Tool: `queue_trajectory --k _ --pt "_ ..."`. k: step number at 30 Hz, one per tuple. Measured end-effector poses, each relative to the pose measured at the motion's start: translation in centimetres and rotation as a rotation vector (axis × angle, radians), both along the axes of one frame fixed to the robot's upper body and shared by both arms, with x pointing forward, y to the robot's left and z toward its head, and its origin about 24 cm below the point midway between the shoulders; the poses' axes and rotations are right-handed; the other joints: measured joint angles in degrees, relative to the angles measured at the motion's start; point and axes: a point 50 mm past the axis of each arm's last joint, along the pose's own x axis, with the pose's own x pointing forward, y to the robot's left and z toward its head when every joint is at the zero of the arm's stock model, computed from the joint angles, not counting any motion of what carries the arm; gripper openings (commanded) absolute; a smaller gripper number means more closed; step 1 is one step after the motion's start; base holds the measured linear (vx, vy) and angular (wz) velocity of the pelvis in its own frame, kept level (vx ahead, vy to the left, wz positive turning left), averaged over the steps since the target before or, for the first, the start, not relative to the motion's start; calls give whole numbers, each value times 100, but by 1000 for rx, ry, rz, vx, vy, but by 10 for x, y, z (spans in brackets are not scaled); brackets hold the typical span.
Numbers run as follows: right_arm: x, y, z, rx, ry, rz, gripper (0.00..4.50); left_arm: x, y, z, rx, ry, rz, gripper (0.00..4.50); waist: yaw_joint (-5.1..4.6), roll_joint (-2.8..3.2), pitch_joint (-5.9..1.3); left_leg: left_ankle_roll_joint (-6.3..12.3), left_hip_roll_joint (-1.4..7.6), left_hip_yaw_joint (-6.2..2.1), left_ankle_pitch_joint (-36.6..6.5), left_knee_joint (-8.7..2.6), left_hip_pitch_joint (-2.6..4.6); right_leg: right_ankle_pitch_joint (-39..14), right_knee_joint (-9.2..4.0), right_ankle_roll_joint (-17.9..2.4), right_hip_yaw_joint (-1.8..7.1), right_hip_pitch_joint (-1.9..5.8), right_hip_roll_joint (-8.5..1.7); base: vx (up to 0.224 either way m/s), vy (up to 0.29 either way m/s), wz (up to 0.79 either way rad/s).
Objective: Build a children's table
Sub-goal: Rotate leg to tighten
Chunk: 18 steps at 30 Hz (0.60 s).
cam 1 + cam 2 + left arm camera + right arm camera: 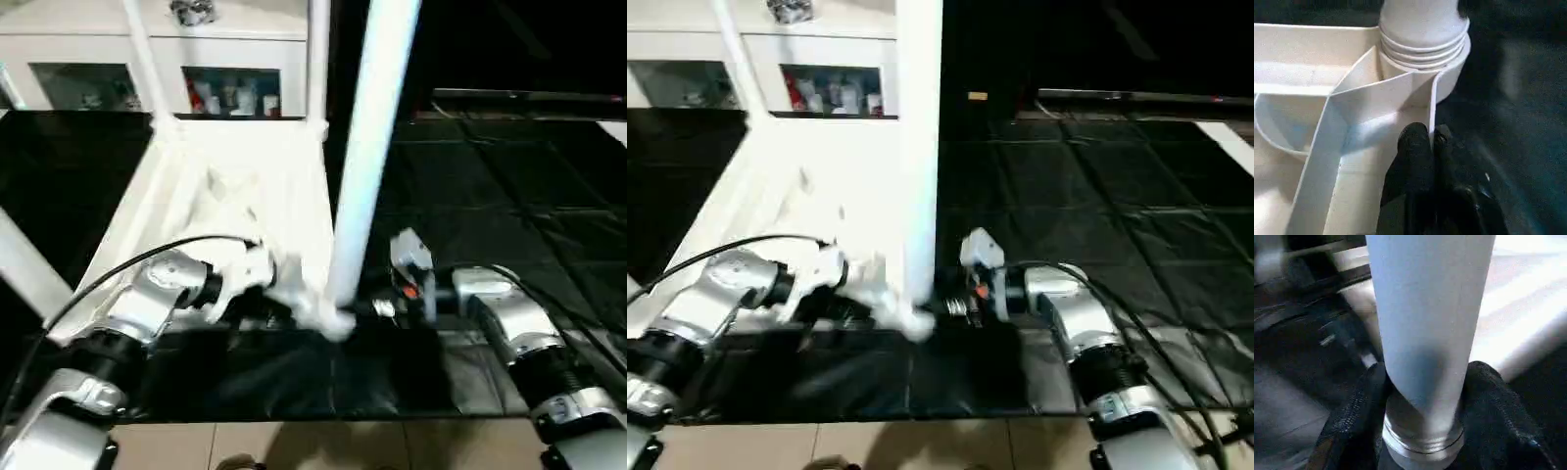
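Note:
The white table top (245,186) lies upside down on the black mat, ribs facing up. A white leg (367,147) stands upright in its near right corner socket (1449,78), the threaded end (1420,44) still partly showing above the socket. My left gripper (1430,137) is shut on the thin rim wall of the top right beside that socket. My right gripper (1425,377) reaches in from the right, and its black fingers (1364,401) press both sides of the leg just above the thread. Other legs (142,59) rise from the far corners.
A white cabinet (235,59) with glass doors stands behind the table top. Black mat (509,196) stretches to the right. The mat's front edge meets tiled floor (294,446) close to my forearms. Another white leg (24,264) slants up at the far left.

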Motion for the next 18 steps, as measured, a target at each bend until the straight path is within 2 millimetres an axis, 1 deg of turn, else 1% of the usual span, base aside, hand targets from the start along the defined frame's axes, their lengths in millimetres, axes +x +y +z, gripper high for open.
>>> queue_trajectory --k 2,3,4,6,9,13,14,15,16,18 --pt "10 9 -2 12 -4 -167 200 7 -7 -1 -18 -14 119 0 -137 -6 4 -2 0 -5 1 2 -19 0 -7 0 -5 -14 0 0 0 0" --pt "12 14 -2 19 -4 -222 200 10 -10 0 -29 -20 158 0 -183 -6 4 -2 0 -7 1 6 -17 0 -9 0 -8 -19 -1 0 0 0" --pt "15 16 -3 19 -4 -283 200 12 -14 -1 -38 -26 196 0 -211 -6 4 -2 0 -7 1 5 -15 0 -11 0 -8 -21 -1 0 0 0" --pt "19 27 -4 41 -5 -412 199 16 -24 -1 -64 -43 284 0 -237 -9 3 -2 -1 -8 1 6 -14 2 -5 -3 -6 -24 -1 0 0 0" --pt "24 35 -2 39 -26 -517 199 20 -34 0 -83 -62 354 0 -224 -8 2 -1 -1 -8 -2 -1 -20 8 -4 -11 -7 -30 0 0 0 0" --pt "27 37 0 33 -43 -578 199 23 -41 1 -92 -86 394 0 -187 -7 1 2 -1 -7 -11 -28 -27 15 -9 -25 -9 -38 0 0 0 0" --pt "28 38 1 31 -46 -588 234 24 -43 1 -91 -90 399 0 -175 -7 1 2 -2 -7 -11 -32 -29 14 -10 -26 -10 -42 0 0 0 0" --pt "28 37 1 33 -46 -595 255 24 -44 2 -92 -90 400 0 -163 -7 1 2 -1 -7 -11 -34 -30 14 -11 -26 -10 -43 0 0 0 0" --pt "29 36 1 40 -45 -601 255 24 -44 2 -91 -92 399 0 -155 -7 1 2 -2 -6 -11 -34 -30 14 -11 -26 -10 -43 0 0 0 0" --pt "27 30 -1 62 -26 -614 278 25 -47 2 -86 -99 391 0 -136 -8 2 2 -2 -6 -10 -33 -32 15 -14 -28 -10 -44 0 0 0 0"
